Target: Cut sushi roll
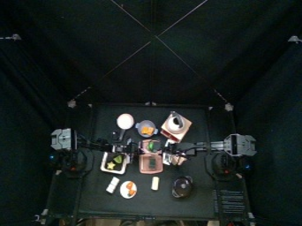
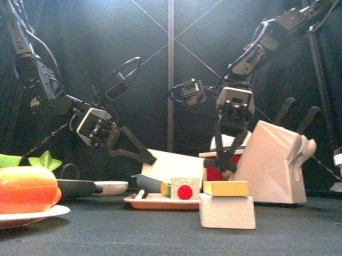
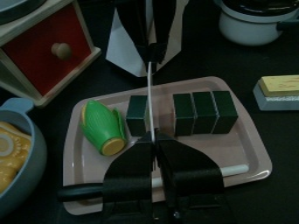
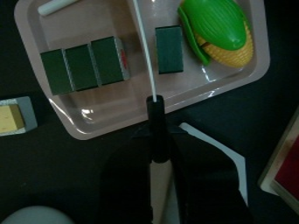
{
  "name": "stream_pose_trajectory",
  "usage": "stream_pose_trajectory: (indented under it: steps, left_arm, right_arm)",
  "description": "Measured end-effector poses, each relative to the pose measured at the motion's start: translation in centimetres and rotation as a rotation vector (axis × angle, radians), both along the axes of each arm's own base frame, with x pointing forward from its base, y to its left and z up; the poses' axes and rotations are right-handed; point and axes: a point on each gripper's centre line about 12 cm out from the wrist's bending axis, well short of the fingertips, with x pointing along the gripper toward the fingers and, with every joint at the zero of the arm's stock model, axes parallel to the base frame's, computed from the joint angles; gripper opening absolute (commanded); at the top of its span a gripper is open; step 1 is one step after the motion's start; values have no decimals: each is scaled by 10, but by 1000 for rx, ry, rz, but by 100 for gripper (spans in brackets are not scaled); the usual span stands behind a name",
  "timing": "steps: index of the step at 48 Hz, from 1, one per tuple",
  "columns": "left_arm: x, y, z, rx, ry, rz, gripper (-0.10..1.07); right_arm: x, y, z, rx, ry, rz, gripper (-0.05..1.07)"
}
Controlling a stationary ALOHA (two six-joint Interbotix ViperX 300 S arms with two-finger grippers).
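On a pink tray (image 3: 251,140) lies the dark green sushi roll (image 3: 198,112). One slice (image 3: 138,116) stands apart from the remaining block (image 4: 87,61). My right gripper (image 4: 155,162) is shut on a knife by its black handle (image 4: 151,122). Its thin blade (image 4: 140,44) runs edge-on along the gap between the slice (image 4: 170,48) and the block. My left gripper (image 3: 152,147) hovers shut and empty over the tray's opposite edge, close to the blade's tip. A toy corn cob in its green husk lies on the tray beside the slice.
A second black-handled utensil (image 3: 79,191) lies along the tray's edge under my left gripper. Around the tray stand a wooden box with a red drawer (image 3: 47,48), a white pot (image 3: 257,22), a yellow block (image 3: 278,85) and a blue bowl (image 3: 14,171). A knife block (image 2: 274,160) stands at the right.
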Motion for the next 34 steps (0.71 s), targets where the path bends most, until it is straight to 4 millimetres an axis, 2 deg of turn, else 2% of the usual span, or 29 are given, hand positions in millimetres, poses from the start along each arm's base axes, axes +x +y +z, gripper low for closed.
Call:
stream_pose_trajectory:
  steps: [10, 24, 34]
  left_arm:
    - [0, -2, 0, 1, 0, -7, 38]
    - [-1, -18, 5, 3, -9, -50, 38]
    - [-1, -26, 4, -2, -9, -73, 38]
  right_arm:
    - [1, 5, 3, 1, 5, 14, 35]
    - [1, 19, 18, -2, -29, 51, 35]
    - [1, 26, 19, 2, -33, 67, 35]
